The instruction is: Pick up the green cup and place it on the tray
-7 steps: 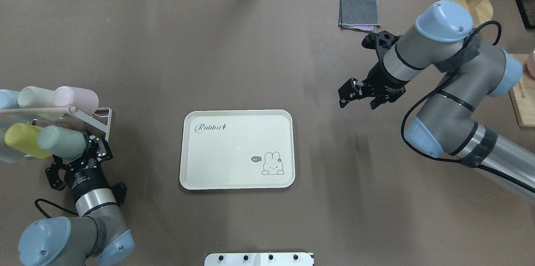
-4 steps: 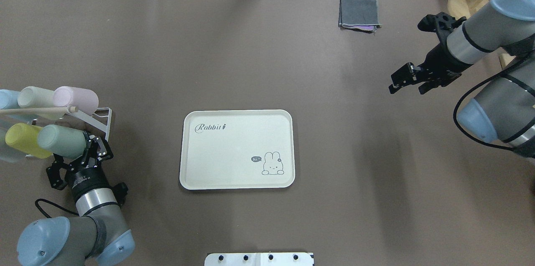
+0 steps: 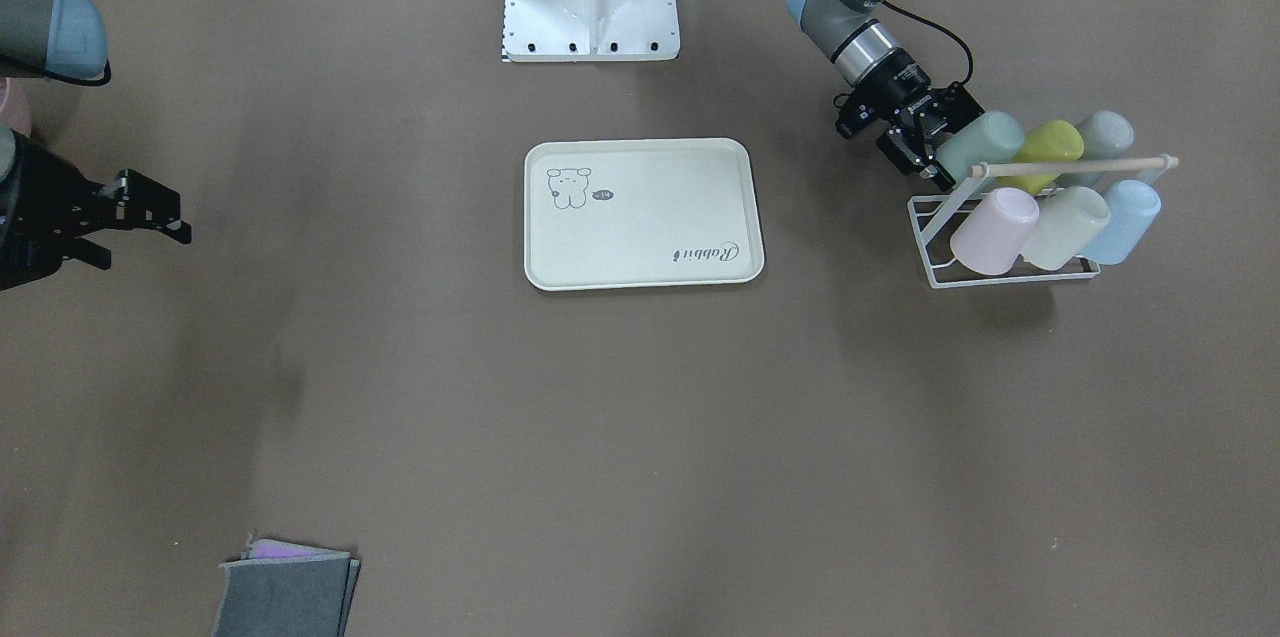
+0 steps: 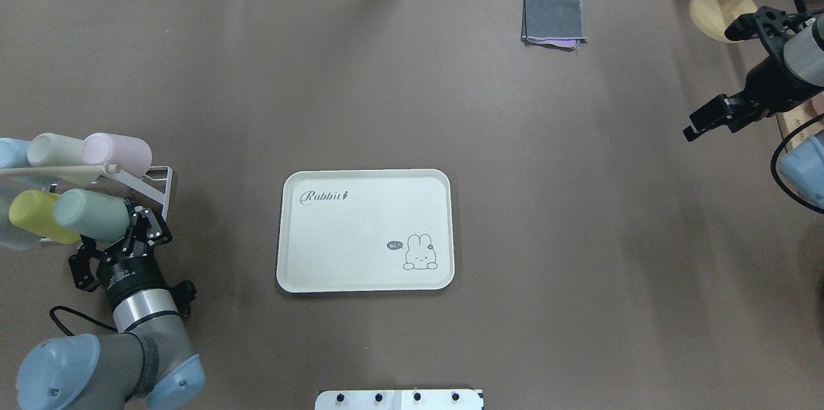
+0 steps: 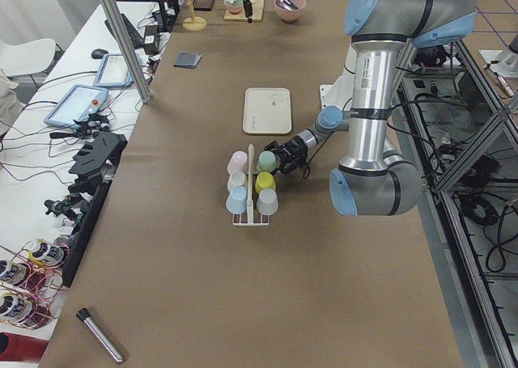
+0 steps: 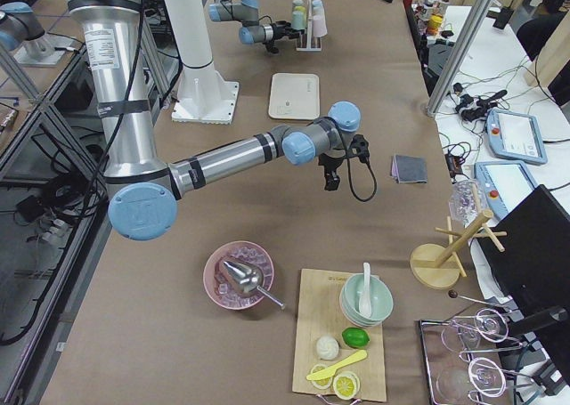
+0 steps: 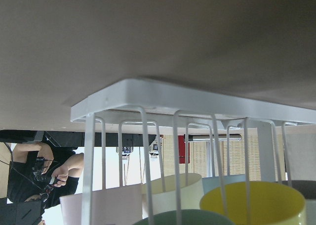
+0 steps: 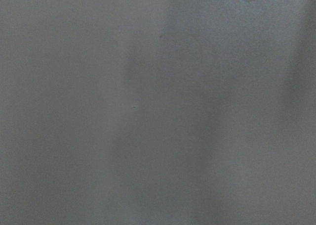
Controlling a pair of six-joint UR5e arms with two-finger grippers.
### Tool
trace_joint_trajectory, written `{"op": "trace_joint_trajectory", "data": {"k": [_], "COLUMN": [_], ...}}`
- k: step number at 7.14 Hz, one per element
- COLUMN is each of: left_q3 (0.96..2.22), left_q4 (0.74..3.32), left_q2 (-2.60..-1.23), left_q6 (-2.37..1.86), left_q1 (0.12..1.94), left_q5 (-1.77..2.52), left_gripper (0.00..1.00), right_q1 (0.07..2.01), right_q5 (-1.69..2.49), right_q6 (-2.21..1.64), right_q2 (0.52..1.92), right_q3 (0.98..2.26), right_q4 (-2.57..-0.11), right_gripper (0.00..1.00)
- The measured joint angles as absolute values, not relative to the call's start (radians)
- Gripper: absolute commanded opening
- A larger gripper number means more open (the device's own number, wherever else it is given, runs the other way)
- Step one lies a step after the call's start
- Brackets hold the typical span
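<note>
Where the green cup [image 4: 90, 214] was: lying tilted on the rack [image 4: 165, 179], its mouth end at the left fingers and its base pointing away from them.
Left gripper [image 4: 136, 224]: fingers closed on the green cup's rim.
Yellow cup [image 4: 29, 214]: just beside the green cup, on the side away from the left fingers.
Pink cup [image 4: 116, 151]: in the rack's other row, beyond the left fingertips and apart from them.
Tray [image 4: 360, 230]: flat on the table [image 4: 579, 236], between the two sets of fingers and well apart from both, nearer the left ones.
Right gripper [image 4: 703, 125]: fingers spread and holding nothing, over bare table.
Cloth [image 4: 553, 18]: folded, well apart from the right fingers.
</note>
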State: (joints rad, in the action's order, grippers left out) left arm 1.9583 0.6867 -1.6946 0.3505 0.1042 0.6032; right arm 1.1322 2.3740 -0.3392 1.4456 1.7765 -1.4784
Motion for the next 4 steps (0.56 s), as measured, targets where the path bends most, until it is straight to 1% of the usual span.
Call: {"op": "trace_joint_trajectory", "data": {"k": [4], "left_q3": [2.052], "left_q4": [0.61], "left_q2": [-1.687], "left_q6": [0.35], "left_q1": [0.109], "left_q5": [0.607], "left_gripper": [0.83], "right_q1": [1.305], "right_q5": [2.309], "right_q6": [-0.103], "right_q2": [1.454], "right_q3": [1.781], "right_q4": [-1.81], "right_gripper": [0.96]}}
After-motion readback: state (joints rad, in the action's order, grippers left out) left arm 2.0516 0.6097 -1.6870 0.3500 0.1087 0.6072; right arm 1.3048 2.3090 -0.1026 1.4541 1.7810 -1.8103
